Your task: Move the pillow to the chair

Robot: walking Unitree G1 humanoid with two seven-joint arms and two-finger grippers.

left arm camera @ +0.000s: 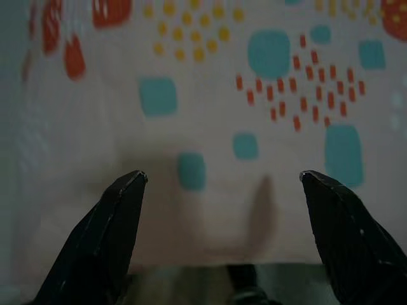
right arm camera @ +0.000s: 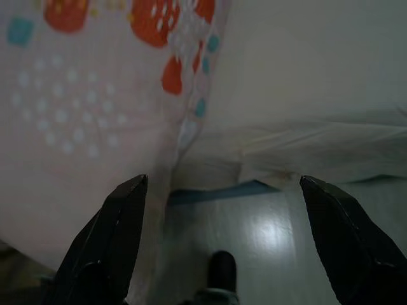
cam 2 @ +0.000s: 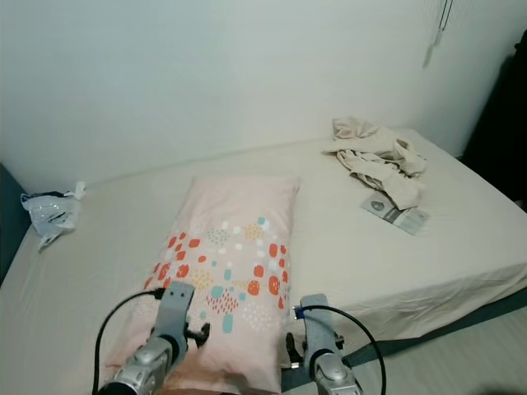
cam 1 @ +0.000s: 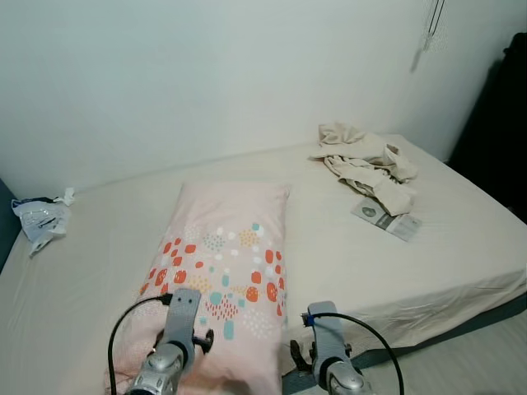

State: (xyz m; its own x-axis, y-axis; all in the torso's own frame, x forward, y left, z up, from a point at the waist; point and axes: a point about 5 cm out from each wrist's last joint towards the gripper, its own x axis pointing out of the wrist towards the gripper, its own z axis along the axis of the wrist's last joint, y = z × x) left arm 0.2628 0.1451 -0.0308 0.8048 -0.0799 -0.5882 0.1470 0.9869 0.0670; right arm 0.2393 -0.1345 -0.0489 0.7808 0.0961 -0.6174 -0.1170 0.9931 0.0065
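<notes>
Hovering over patterned pillow: both tools spread; writing unreadable.

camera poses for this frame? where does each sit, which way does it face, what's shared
Left eye: head, facing forward-down at the pink patterned fabric pillow on the beige-sheeted bed; both silver arms visible.
Right eye: stereo twin, same scene.
Left wrist: along the open left end effector, just above the pillow.
Right wrist: along the open right end effector, at the pillow's edge over grey floor.
Shared: the pillow.
</notes>
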